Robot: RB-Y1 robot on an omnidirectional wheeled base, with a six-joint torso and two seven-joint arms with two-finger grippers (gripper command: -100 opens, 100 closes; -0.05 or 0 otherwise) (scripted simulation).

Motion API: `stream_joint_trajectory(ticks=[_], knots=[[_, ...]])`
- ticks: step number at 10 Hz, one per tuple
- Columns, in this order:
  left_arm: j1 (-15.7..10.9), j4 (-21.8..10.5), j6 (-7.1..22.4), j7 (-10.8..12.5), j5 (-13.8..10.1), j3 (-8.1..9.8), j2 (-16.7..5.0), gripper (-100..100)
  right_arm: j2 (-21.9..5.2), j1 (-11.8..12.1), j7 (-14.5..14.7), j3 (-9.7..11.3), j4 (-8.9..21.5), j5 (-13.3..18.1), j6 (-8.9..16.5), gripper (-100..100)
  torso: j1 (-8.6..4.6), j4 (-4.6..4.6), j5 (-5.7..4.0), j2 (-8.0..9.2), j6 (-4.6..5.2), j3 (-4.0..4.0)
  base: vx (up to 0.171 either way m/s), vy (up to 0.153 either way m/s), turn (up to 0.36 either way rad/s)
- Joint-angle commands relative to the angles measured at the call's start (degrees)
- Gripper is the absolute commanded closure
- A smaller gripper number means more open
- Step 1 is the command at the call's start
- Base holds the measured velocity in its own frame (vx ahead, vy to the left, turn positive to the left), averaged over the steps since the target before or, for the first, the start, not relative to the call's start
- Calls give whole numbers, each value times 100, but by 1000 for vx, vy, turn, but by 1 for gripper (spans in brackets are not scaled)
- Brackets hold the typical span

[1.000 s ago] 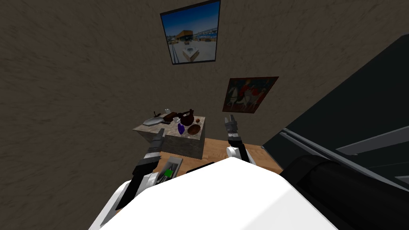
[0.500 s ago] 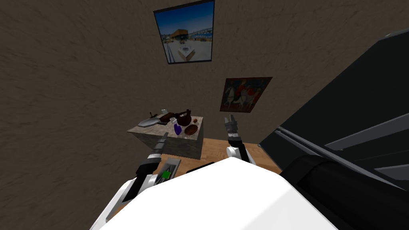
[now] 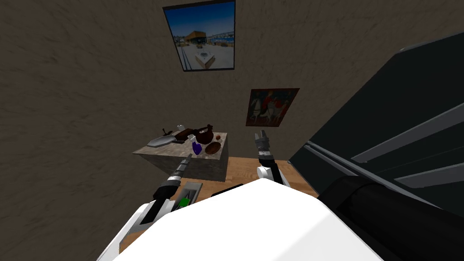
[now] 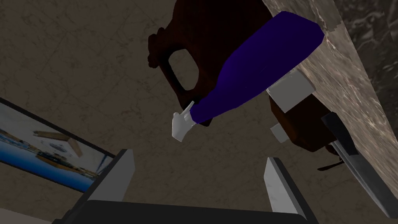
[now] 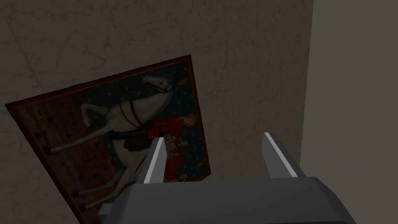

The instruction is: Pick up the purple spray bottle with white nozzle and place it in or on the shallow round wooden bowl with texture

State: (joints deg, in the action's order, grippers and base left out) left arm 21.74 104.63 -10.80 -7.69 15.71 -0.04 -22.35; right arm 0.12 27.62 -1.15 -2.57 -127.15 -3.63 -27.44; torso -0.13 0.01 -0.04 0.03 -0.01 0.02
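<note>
The purple spray bottle point(image 3: 196, 147) with its white nozzle stands near the front of a small stone-topped table point(image 3: 158, 153). Just right of it lies the shallow round brown bowl point(image 3: 213, 147). My left gripper point(image 3: 188, 157) hangs just before the table's front edge, below the bottle. In the left wrist view the bottle point(image 4: 256, 70) lies a short way ahead of my left gripper point(image 4: 198, 171), whose fingers stand open and empty, with the nozzle point(image 4: 182, 123) nearest them. My right gripper point(image 3: 260, 135) is raised to the right of the table, open and empty point(image 5: 217, 155).
Behind the bottle stands a dark brown jug point(image 3: 204, 135) with a handle. A grey flat tool point(image 3: 160, 141), a dark block and small white pieces lie on the table's left part. A large dark cabinet point(image 3: 408, 136) fills the right. The floor point(image 3: 244, 170) is wooden.
My view has swung, so the table and pictures have slid left. The left gripper has moved right and slightly down, closer to the bottle. The right arm holds its pose.
</note>
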Motion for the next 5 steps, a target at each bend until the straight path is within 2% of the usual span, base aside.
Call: stream_joint_trajectory(ticks=[1, 5], knots=[[-38, -138, 76, -44, 92, 1, -252, -100, 0, 0, 0, 0, 0, 0, 0, 0, 0, 0, 0, 0, 0, 0, -10, -29, -103], [-141, -433, 186, -196, 321, -7, -869, -100, 0, 0, 0, 0, 0, 0, 0, 0, 13, 0, 3, -2, 1, -1, -1, -12, -126]])
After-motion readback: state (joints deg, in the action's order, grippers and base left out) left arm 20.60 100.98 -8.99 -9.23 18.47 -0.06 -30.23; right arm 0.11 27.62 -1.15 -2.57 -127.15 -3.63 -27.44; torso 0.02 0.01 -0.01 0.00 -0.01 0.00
